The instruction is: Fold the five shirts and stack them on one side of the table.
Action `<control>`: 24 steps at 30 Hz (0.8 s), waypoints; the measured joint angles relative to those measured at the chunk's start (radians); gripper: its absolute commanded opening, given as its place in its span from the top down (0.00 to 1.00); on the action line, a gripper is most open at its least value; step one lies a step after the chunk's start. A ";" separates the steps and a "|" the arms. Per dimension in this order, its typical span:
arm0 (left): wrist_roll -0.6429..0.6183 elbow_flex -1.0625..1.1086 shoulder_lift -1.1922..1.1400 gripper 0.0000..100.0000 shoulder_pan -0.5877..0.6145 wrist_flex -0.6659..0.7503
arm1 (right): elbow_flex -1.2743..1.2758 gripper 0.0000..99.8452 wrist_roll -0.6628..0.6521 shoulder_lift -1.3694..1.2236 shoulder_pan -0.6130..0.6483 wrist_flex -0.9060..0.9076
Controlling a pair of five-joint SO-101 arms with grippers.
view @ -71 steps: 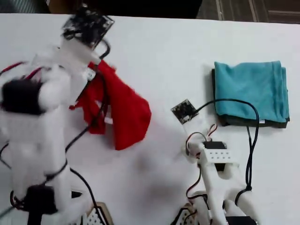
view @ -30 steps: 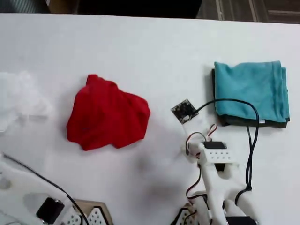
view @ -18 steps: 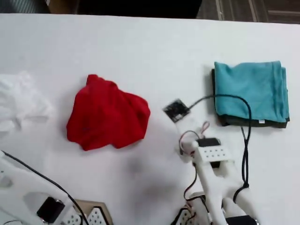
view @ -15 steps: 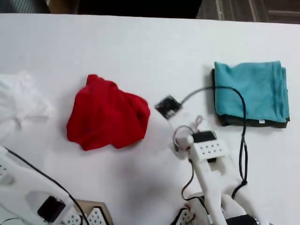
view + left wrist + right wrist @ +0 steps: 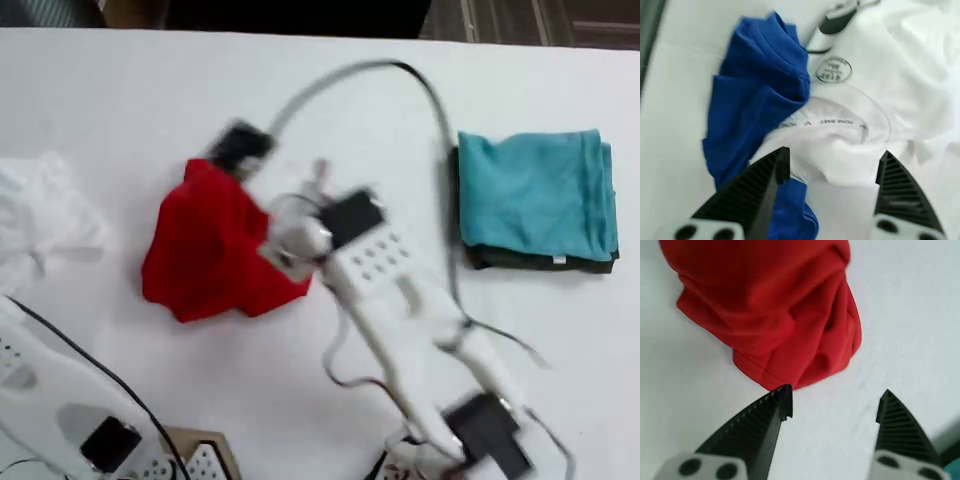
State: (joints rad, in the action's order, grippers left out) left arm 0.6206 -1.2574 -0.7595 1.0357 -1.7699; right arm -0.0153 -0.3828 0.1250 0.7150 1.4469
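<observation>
Right end effector (image 5: pixel 835 392) gapes before partly cropped red shirt (image 5: pixel 765 305)

Shirts lying in three spots, one pair already folded.
A red shirt (image 5: pixel 205 255) is sitting crumpled mid-table; a teal shirt (image 5: pixel 535 190) is resting folded atop a folded dark shirt (image 5: pixel 520 262) at the right; a white shirt (image 5: pixel 40 220) is lying rumpled at the left, touching a bunched blue shirt (image 5: pixel 755 100).
</observation>
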 measured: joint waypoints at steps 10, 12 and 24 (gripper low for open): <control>0.000 0.250 0.157 0.71 0.005 0.000 | -0.666 0.74 0.006 -0.549 0.137 0.193; 0.000 0.361 0.255 0.71 0.006 0.000 | -0.756 0.74 0.006 -0.629 0.160 0.203; 0.000 1.169 0.848 0.71 0.028 0.098 | -0.898 0.90 0.006 -0.961 0.121 0.210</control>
State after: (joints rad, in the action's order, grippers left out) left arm 0.6206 -0.0882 0.0890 1.0633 -1.6717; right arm -0.9129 -0.3767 -0.8355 0.8362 1.6571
